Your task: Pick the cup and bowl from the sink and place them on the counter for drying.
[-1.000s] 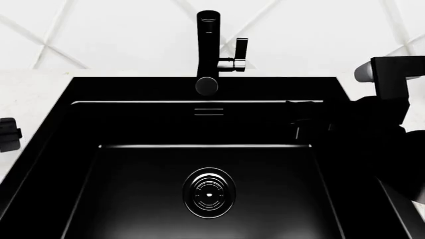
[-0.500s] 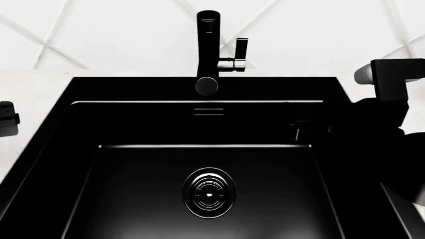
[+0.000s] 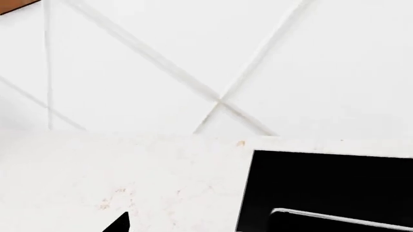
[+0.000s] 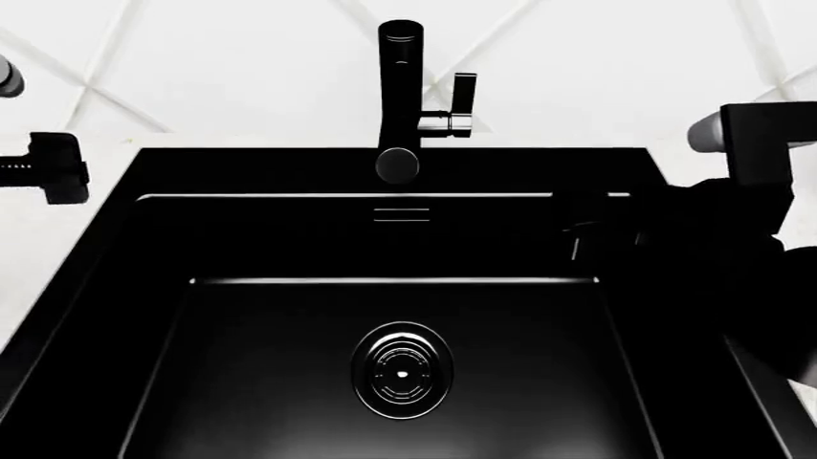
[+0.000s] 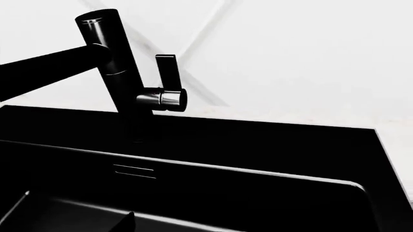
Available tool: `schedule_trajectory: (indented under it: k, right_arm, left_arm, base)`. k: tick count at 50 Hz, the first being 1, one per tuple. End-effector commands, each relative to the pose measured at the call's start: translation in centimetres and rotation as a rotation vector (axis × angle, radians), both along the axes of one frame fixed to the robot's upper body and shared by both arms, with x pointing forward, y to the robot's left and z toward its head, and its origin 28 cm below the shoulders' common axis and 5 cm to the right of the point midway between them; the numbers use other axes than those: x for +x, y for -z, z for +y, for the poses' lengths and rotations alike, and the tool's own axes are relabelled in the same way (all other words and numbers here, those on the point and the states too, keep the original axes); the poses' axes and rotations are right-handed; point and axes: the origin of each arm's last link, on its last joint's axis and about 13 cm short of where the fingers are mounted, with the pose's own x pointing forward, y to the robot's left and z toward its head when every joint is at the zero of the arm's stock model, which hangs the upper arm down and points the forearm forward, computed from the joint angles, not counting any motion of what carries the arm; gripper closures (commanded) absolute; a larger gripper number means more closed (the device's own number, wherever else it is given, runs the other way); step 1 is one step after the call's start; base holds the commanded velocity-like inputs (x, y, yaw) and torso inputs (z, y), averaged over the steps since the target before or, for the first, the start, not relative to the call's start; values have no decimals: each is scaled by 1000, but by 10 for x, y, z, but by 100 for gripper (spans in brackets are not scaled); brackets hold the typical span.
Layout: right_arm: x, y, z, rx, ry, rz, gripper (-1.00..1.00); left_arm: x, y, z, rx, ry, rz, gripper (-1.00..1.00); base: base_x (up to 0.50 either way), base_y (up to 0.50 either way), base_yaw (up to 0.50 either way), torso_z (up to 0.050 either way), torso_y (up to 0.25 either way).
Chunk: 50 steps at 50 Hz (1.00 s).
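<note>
My left hand (image 4: 45, 167) hangs over the worktop (image 4: 52, 239) at frame left; my right arm (image 4: 715, 249) reaches over the sink (image 4: 255, 363). Grip state indeterminable for both. Cup and bowl unseen.

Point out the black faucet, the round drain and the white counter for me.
Tall black faucet (image 4: 400, 86): head view, on its upright column.
Round ridged drain (image 4: 402, 370): head view, on its centre.
Flat white speckled counter (image 3: 129, 179): left wrist view, on bare worktop beside the sink.
</note>
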Motion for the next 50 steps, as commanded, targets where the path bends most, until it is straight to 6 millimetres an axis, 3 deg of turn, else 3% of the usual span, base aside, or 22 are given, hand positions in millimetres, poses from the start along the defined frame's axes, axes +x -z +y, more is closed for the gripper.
schedule_trajectory:
  k: [1,12,29,36,50]
  right_arm:
    - [1,-3,-1,-11,10,-20,-100]
    - [2,-6,-2,-16,22,-30,-100]
    - [4,-6,0,-20,25,-41,-100]
    - [7,-5,0,-20,36,-55,-100]
    - [7,-8,-2,-27,59,-81,-100]
  left_arm:
    - [5,-11,-18,22,143,-42,-100]
    - [9,-12,-36,23,278,-51,-100]
    - [11,-10,-40,-17,398,-25,-100]
    - [18,-11,-57,5,501,-71,-100]
    - [23,-8,-63,-49,517,-65,-100]
  base:
    - [0,0,0,0,0]
    - [0,0,0,0,0]
    - [0,0,0,0,0]
    - [0,0,0,0,0]
    - [0,0,0,0,0]
